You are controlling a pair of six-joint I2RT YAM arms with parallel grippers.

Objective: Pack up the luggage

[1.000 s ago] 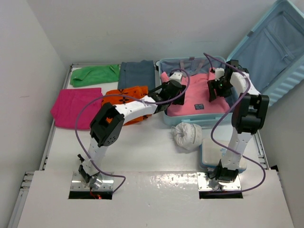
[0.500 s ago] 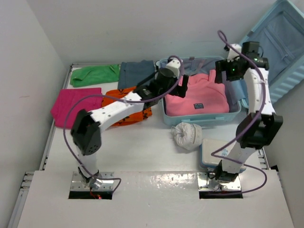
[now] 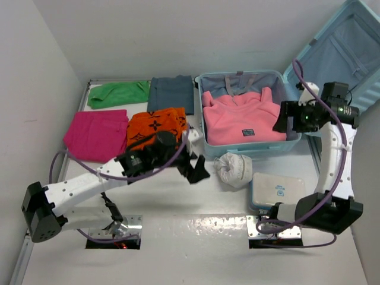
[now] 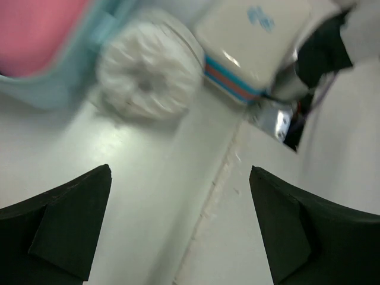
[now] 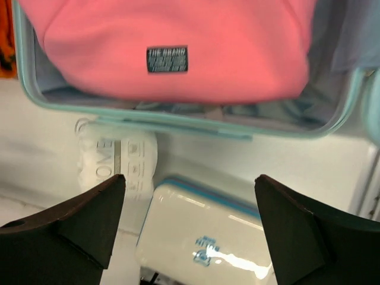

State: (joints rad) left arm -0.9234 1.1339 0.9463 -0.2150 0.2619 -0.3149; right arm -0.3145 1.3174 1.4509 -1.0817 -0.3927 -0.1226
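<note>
The luggage [image 3: 256, 147] lies open at the back right, its pale blue lid [image 3: 349, 54] raised against the wall. A folded pink sweatshirt [image 3: 243, 119] [image 5: 178, 47] fills its base. My left gripper [image 3: 196, 169] [image 4: 178, 225] hangs open over bare table in front of the luggage, just left of a white rolled bundle [image 3: 233, 169] [image 4: 148, 71]. Its fingers [image 4: 59, 237] hold nothing. My right gripper [image 3: 284, 122] [image 5: 190, 225] is open and empty above the luggage's right front corner, with the near rim [image 5: 178, 124] under it.
A white zip pouch [image 3: 278, 190] [image 5: 208, 237] lies right of the bundle near the right arm's base. Folded clothes sit left of the luggage: orange [image 3: 155, 127], magenta [image 3: 97, 133], green [image 3: 119, 93] and grey-blue [image 3: 171, 93]. Walls close in on three sides.
Both grippers opened and left the pink sweatshirt lying in the luggage. The left arm swung back toward the near table; the right arm lifted and moved to the luggage's right side.
</note>
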